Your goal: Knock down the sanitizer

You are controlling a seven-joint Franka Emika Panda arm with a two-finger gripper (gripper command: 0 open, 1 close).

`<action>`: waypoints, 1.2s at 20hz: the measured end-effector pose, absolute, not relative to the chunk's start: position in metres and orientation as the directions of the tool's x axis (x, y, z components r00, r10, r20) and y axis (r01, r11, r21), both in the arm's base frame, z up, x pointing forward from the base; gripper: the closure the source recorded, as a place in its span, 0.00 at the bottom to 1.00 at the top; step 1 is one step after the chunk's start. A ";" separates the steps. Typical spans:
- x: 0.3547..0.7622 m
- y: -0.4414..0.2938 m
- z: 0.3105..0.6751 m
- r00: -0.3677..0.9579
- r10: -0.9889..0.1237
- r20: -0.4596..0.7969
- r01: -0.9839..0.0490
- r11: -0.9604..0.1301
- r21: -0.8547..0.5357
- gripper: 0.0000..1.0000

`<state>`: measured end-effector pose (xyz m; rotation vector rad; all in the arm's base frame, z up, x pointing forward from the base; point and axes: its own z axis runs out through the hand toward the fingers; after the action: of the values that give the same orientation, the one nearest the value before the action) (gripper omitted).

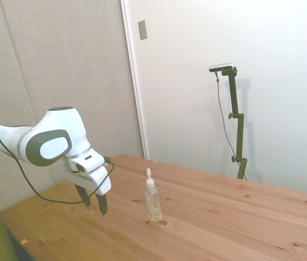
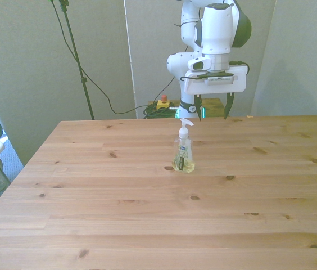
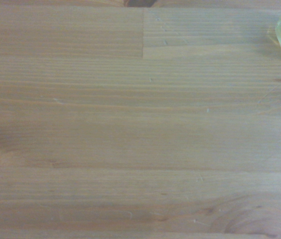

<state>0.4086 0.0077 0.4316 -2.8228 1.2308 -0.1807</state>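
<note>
Gripper at lower left of side view, fingers apart and empty, hanging clear of the table. Sanitizer upright at frame centre, near the gripper but untouched. Judged light, nearly empty, tall on a small base: should topple easily. Push high, at the white neck, not the base.

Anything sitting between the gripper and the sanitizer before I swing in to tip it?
Nothing visible does. The sanitizer stands upright and alone on the bare wooden table, and the open gripper hangs apart from it with only clear tabletop and air between them. The front view shows the same gap.
</note>
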 end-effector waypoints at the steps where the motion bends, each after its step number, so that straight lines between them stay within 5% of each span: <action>1: 0.409 0.008 0.431 0.675 -0.733 0.083 -0.727 -0.680 -0.098 0.00; 2: 0.409 0.008 0.431 0.675 -0.733 0.083 -0.727 -0.680 -0.097 0.00; 3: 0.410 0.007 0.430 0.675 -0.733 0.082 -0.727 -0.680 -0.096 1.00; 24: 0.494 -0.061 0.418 0.559 -0.823 0.099 -0.820 -0.567 -0.081 1.00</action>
<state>0.4940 -0.0608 0.4180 -2.7512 1.4497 -0.1962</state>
